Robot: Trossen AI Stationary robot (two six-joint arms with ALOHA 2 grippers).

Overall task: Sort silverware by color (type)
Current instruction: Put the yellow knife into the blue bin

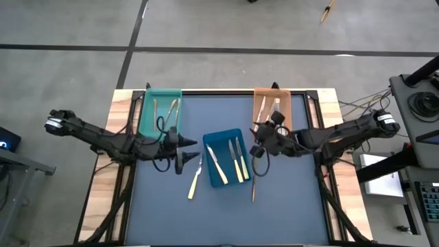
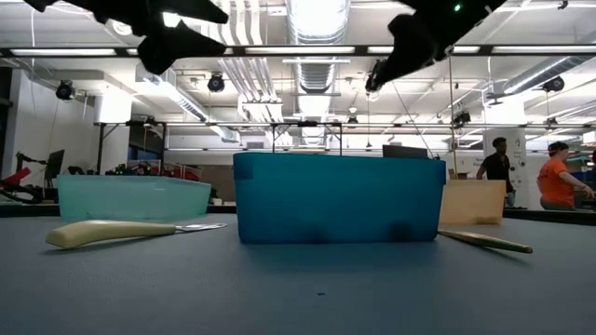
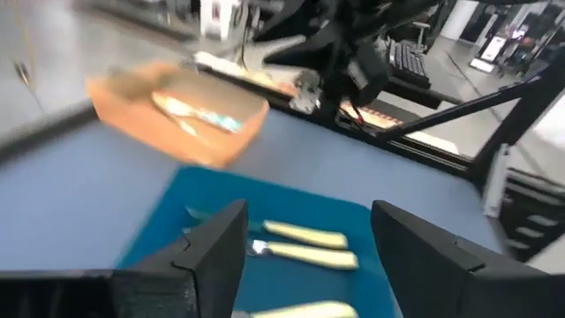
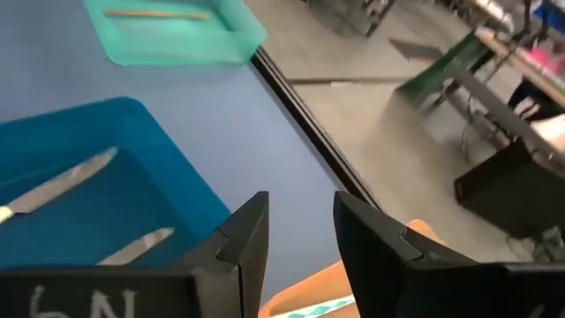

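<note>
Three cream-handled pieces of silverware (image 1: 233, 159) lie in the blue tray (image 1: 214, 140) at the table's middle. One cream-handled knife (image 1: 195, 180) lies flat on the mat left of that tray, and a gold-tan piece (image 1: 253, 186) lies to its right. More pieces lie in the teal tray (image 1: 148, 113) and in the orange tray (image 1: 285, 110). My left gripper (image 3: 305, 230) hangs open above the mat at the blue tray's left. My right gripper (image 4: 300, 212) hangs open above that tray's far right corner. Neither has anything between its fingers.
The teal tray stands at the far left and the orange tray at the far right of the dark mat (image 1: 295, 206). The mat's near part is bare. People (image 2: 559, 177) stand in the room beyond the table.
</note>
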